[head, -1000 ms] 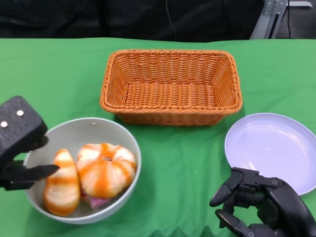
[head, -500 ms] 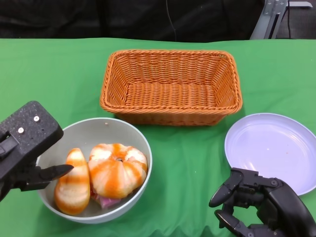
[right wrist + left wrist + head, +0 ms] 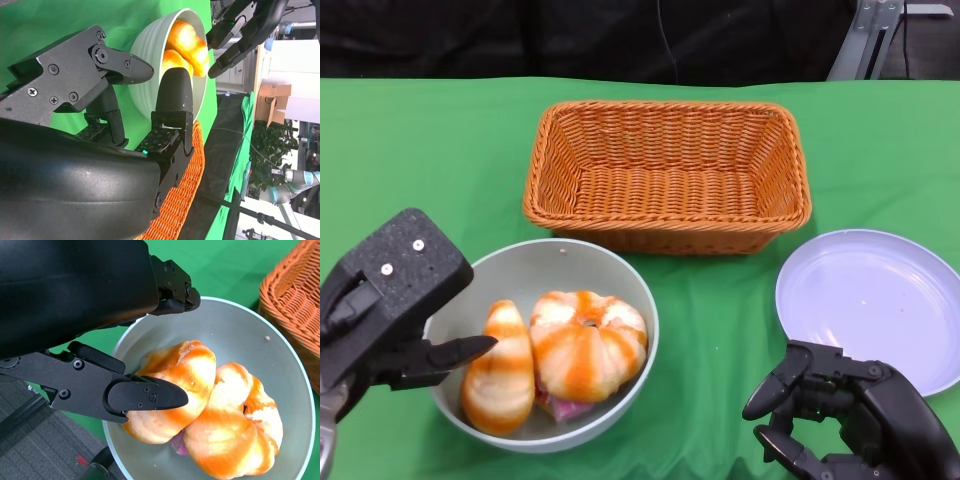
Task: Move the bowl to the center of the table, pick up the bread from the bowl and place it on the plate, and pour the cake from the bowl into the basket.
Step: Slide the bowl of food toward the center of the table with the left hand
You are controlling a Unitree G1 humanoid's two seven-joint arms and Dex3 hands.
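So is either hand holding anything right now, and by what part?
The left hand holds nothing but pushes the bowl at its left rim, one of its fingers inside. The right hand holds nothing.

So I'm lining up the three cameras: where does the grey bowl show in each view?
Head view: the bowl sits lower left, below the basket, with the left robot hand at its left rim.
Right wrist view: the bowl is upper middle, beyond the right robot hand.
Left wrist view: the bowl fills the centre and right.
Shared landmark: the orange basket beside the bowl.

Left robot hand (image 3: 395,305) and bowl (image 3: 620,275) shifted rightward, toward center
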